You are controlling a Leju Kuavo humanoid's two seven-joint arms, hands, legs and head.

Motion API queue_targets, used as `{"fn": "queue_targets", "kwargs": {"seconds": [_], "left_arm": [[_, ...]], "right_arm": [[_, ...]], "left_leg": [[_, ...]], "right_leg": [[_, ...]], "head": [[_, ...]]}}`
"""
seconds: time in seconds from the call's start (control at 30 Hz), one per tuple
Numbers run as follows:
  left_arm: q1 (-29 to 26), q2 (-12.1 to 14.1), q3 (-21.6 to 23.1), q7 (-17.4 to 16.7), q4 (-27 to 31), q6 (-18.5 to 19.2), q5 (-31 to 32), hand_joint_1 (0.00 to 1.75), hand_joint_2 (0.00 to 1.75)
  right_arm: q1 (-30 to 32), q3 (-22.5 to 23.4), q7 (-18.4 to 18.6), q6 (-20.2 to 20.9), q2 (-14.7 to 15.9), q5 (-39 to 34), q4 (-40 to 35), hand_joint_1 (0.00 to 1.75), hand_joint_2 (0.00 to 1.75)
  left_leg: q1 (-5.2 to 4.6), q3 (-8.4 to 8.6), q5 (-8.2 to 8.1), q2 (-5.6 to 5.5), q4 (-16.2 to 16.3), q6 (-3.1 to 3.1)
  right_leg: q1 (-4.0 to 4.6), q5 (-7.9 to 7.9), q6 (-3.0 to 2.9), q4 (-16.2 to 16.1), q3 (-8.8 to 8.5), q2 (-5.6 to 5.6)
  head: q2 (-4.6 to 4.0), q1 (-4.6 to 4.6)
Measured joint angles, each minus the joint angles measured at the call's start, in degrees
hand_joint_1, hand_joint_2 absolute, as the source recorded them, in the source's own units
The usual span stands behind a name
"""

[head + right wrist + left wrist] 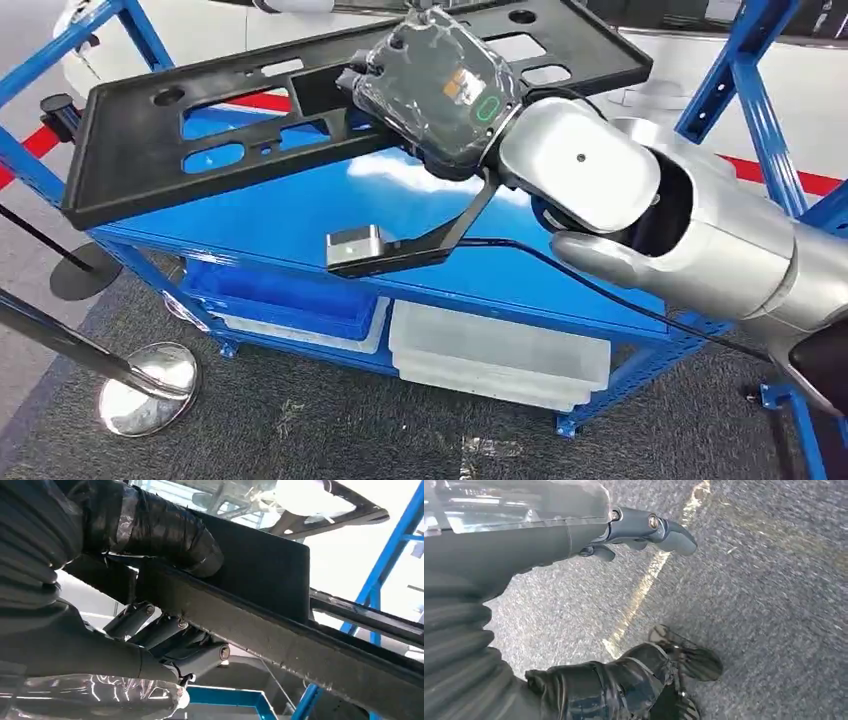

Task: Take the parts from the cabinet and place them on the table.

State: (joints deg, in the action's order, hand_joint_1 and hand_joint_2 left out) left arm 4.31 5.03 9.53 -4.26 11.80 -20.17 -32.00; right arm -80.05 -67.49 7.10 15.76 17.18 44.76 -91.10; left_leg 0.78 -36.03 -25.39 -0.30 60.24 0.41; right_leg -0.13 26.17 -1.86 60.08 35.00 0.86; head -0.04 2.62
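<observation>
The robot stands in front of the blue shelf rack (300, 215), and its right hand (440, 95) is already on the part. This part is a long black plastic panel (150, 150) with several cut-out openings; it lies over the top shelf, tilted, with its left end low near the front edge and its right end raised toward the far side. In the right wrist view the dark fingers (165, 632) are curled under the rim of the panel and the thumb lies over the upper face, so the hand grasps the panel by its near edge. I think this grip is chosen because the rim is the only thin place that the hand can close around.

The left hand (644, 527) hangs low over the grey carpet (774, 605); its fingers are loose and apart, and they carry nothing.

The panel is wide, almost as the shelf. The blue upright posts (760, 110) stand close to its right end, so in my opinion it must come out toward the robot without turning much. On the floor at the left there are chrome stanchion bases (150, 385), which leave less room on that side. Under the top shelf lie a blue bin (285, 300) and a pale tray (500, 355).
</observation>
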Motion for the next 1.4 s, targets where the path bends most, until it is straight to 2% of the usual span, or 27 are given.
{"fn": "queue_targets", "kwargs": {"seconds": [0.03,0.13,0.2,0.23,0.3,0.33,0.37,0.4,0.47,0.5,0.53,0.63,0.7,0.8,0.83,0.87,0.9,0.93,1.0,1.03,1.17,1.2,1.23,1.27,1.33,1.37,1.4], "left_arm": [[-0.1,0.0,0.0,0.0,0.0,0.0,0.0,0.0,1.75],[0.1,0.1,0.0,0.2,0.0,0.2,0.0,0.0,1.75],[-0.1,0.1,0.0,0.6,0.0,0.6,0.1,0.0,1.75],[-0.1,0.1,0.0,0.9,0.0,0.8,0.1,0.0,1.75],[0.0,0.1,0.0,1.1,0.0,1.0,0.2,0.0,1.75],[0.0,0.1,0.0,1.2,0.0,1.1,0.2,0.0,1.75],[0.0,0.1,0.0,1.3,0.0,1.2,0.2,0.0,1.75],[0.0,0.1,0.1,1.4,0.0,1.2,0.2,0.0,1.75],[0.0,0.1,0.1,1.5,0.0,1.2,0.2,0.0,1.75],[0.0,0.1,0.1,1.5,0.0,1.2,0.2,0.0,1.75],[0.1,0.1,0.1,1.6,0.0,1.2,0.2,0.0,1.75],[0.1,0.2,0.1,1.7,0.0,1.2,0.2,0.0,1.75],[0.0,0.3,0.1,1.7,0.0,1.2,0.2,0.0,1.75],[0.0,0.5,0.2,1.6,0.0,1.2,0.2,0.0,1.75],[0.0,0.5,0.2,1.5,0.0,1.2,0.2,0.0,1.75],[0.0,0.5,0.2,1.5,0.0,1.2,0.2,0.0,1.75],[0.0,0.5,0.2,1.4,0.0,1.2,0.2,0.0,1.75],[0.0,0.5,0.2,1.4,0.0,1.2,0.2,0.0,1.75],[0.1,0.5,0.2,1.4,0.0,1.3,0.3,0.0,1.75],[0.2,0.5,0.2,1.4,0.0,1.3,0.5,0.0,1.75],[0.3,0.5,0.3,1.2,0.0,1.2,0.6,0.0,1.75],[0.3,0.5,0.3,1.1,0.0,1.2,0.6,0.0,1.75],[0.3,0.5,0.4,1.0,0.0,1.2,0.6,0.0,1.75],[0.4,0.5,0.4,1.0,0.0,1.2,0.6,0.0,1.75],[0.4,0.5,0.5,1.0,0.0,1.2,0.6,0.0,1.75],[0.4,0.5,0.5,1.0,0.0,1.2,0.6,0.0,1.75],[0.4,0.5,0.5,0.9,0.0,1.2,0.6,0.0,1.75]], "right_arm": [[-0.1,0.0,0.0,0.0,0.0,0.0,0.0,1.75,1.75],[0.0,0.0,0.0,0.0,0.0,0.0,0.0,1.75,1.75],[-0.1,0.0,0.1,0.0,0.0,0.0,0.0,1.75,1.75],[-0.3,0.0,0.1,0.0,0.1,0.0,0.0,1.75,1.75],[-0.2,0.0,0.1,0.0,0.2,0.0,0.0,1.75,1.75],[0.0,-0.1,0.1,0.0,0.2,0.0,0.0,1.75,1.75],[0.2,-0.1,0.1,0.0,0.2,0.0,0.0,1.75,1.75],[0.2,-0.2,0.1,0.0,0.3,0.0,0.0,1.75,1.75],[0.1,-0.2,0.3,0.0,0.4,0.0,0.0,1.75,1.75],[0.1,-0.2,0.3,0.1,0.4,0.1,0.0,1.75,1.75],[-0.1,-0.2,0.3,0.1,0.4,0.2,0.0,1.75,1.75],[0.0,-0.2,0.3,0.1,0.4,0.2,-0.1,1.75,1.75],[0.0,-0.2,0.5,0.2,0.5,0.3,-0.1,1.75,1.75],[0.0,-0.2,0.4,0.2,0.5,0.4,-0.1,1.75,1.75],[0.1,-0.2,0.3,0.2,0.5,0.4,-0.1,1.75,1.75],[0.1,-0.2,0.3,0.2,0.5,0.4,-0.1,1.75,1.75],[0.1,-0.3,0.3,0.3,0.5,0.4,-0.1,1.75,1.75],[0.1,-0.3,0.3,0.3,0.5,0.4,-0.1,1.75,1.75],[0.0,-0.3,0.3,0.3,0.4,0.4,-0.2,1.75,1.75],[0.0,-0.3,0.3,0.3,0.4,0.5,-0.2,1.75,1.75],[0.0,-0.3,0.3,0.2,0.4,0.5,-0.2,1.75,1.75],[0.1,-0.3,0.3,0.2,0.4,0.5,-0.2,1.75,1.75],[0.0,-0.3,0.3,0.2,0.4,0.5,-0.1,1.75,1.75],[0.0,-0.3,0.3,0.2,0.4,0.5,-0.1,1.75,1.75],[0.2,-0.4,0.3,0.2,0.4,0.5,-0.1,1.75,1.75],[0.3,-0.5,0.2,0.2,0.4,0.5,-0.1,1.75,1.75],[0.3,-0.7,0.2,0.2,0.4,0.5,-0.1,1.75,1.75]], "left_leg": [[-0.29,0.52,0.15,-0.01,-0.9,0.08],[-0.52,0.59,-0.02,-0.09,-1.5,0.16],[0.09,1.57,0.56,0.18,-3.0,0.54],[0.15,1.63,0.6,0.2,-3.1,0.74],[0.14,1.63,0.54,0.2,-3.0,0.95],[0.14,1.6,0.5,0.2,-3.0,0.98],[0.17,1.59,0.42,0.19,-2.9,0.96],[0.2,1.61,0.34,0.13,-2.8,0.9],[0.25,1.68,0.01,-0.06,-2.3,0.58],[0.25,1.65,-0.25,-0.12,-2.0,0.33],[-0.2,1.15,-0.51,-0.17,-1.5,-0.09],[0.09,1.13,-0.27,-0.17,-1.8,-0.78],[0.28,0.73,-1.1,-0.05,-1.0,-1.42],[0.38,-4.07,-7.4,0.02,10.1,-2.08],[0.38,-5.73,-8.75,0.01,13.7,-2.19],[0.38,-6.47,-8.8,0.01,15.3,-2.23],[0.38,-5.83,-7.66,0.01,14.2,-2.17],[0.38,-3.76,-5.38,0.01,10.4,-2.02],[0.32,1.92,-1.03,0.0,-0.1,-1.44],[-0.07,3.03,-1.73,-0.11,-1.8,-1.32],[-0.2,2.12,-0.49,-0.14,-2.0,-0.17],[0.35,2.08,0.12,0.15,-2.4,0.33],[0.18,1.79,0.49,0.16,-2.6,0.64],[0.13,1.38,0.78,0.23,-2.6,1.03],[0.0,0.31,1.45,0.31,-2.5,1.17],[0.0,-0.28,1.81,0.33,-2.3,1.16],[0.0,-0.88,2.1,0.33,-2.1,1.07]], "right_leg": [[0.38,-0.05,0.22,0.1,0.17,0.02],[0.05,-0.38,0.92,-0.5,0.16,-0.08],[0.24,0.69,1.65,0.7,0.6,-0.28],[0.24,2.6,1.8,3.6,1.87,-0.35],[-0.04,6.36,2.05,12.5,6.27,-0.37],[-0.09,7.05,2.15,15.6,7.98,-0.39],[-0.16,6.69,2.24,16.6,8.73,-0.42],[-0.3,5.06,2.27,15.1,8.21,-0.42],[-0.45,-0.33,2.03,5.8,4.02,-0.51],[-0.4,-1.65,1.71,1.2,1.95,-0.6],[-0.14,-0.81,1.53,-0.1,1.0,-0.57],[0.14,-1.01,0.98,0.1,1.42,-0.33],[-0.45,-1.43,0.28,-0.7,0.9,-0.36],[-0.44,-1.74,-0.23,-0.7,0.88,-0.47],[-0.41,-1.74,-0.23,-0.7,0.97,-0.47],[-0.4,-1.74,-0.22,-0.7,1.07,-0.47],[-0.4,-1.75,-0.22,-0.6,1.1,-0.45],[-0.4,-1.75,-0.22,-0.5,1.1,-0.42],[-0.38,-1.77,-0.17,-0.4,1.08,-0.41],[-0.07,-1.88,0.09,-0.4,1.31,-0.37],[-0.1,-2.77,1.52,-0.6,1.69,-0.32],[-0.19,-1.78,1.81,0.0,1.93,-0.39],[-0.19,0.56,2.06,1.7,2.52,-0.47],[-0.24,3.48,2.1,5.1,3.67,-0.48],[-0.38,8.33,2.4,13.7,6.32,-0.5],[-0.41,8.99,2.55,15.8,6.57,-0.51],[-0.43,8.26,2.61,15.3,5.61,-0.54]], "head": [[0.0,-0.04],[0.0,0.16],[0.0,0.04],[0.0,-0.11],[0.0,-0.11],[0.0,-0.04],[0.0,-0.17],[0.0,-0.13],[0.0,-0.17],[0.0,-0.24],[0.0,-0.2],[0.0,-0.11],[0.0,-0.11],[0.0,0.24],[0.0,0.29],[0.0,0.26],[0.0,0.26],[0.0,0.29],[0.0,0.26],[0.0,0.24],[0.0,0.18],[0.0,0.15],[0.0,-0.02],[0.0,-0.21],[0.0,-0.17],[0.0,-0.28],[0.0,-0.2]]}}
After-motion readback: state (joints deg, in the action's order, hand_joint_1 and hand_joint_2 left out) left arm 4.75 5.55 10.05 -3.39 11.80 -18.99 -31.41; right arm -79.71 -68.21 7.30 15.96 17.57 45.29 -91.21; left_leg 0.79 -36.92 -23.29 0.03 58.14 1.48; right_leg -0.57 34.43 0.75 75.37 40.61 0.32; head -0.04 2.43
